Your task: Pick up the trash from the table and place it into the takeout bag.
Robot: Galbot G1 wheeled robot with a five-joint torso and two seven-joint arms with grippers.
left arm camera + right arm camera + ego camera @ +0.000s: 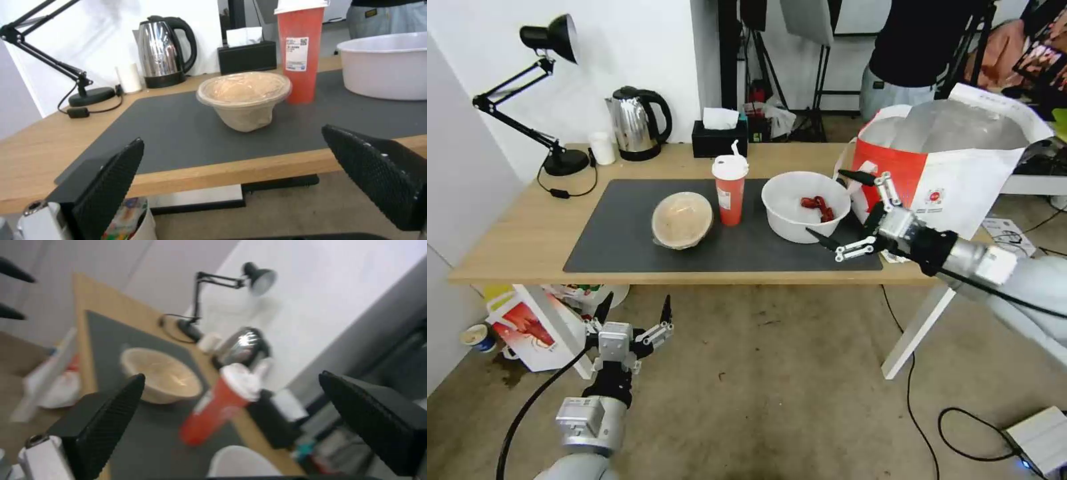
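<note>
White bowl [804,207] w/ red crayfish scraps [818,205]; takeout bag [954,160] open.

A black desk lamp [550,93] stands at the back left corner, its cord [564,190] trailing forward. Beside it sit a small white cup [602,147], a steel kettle [637,123] and a black tissue box [719,137]. On the floor lie a red-and-white bag [527,327], a grey box [1044,440] and cables [920,413].

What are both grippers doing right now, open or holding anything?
Left gripper: open, empty, below the table edge.
Right gripper: open, empty, beside the white bowl.
</note>
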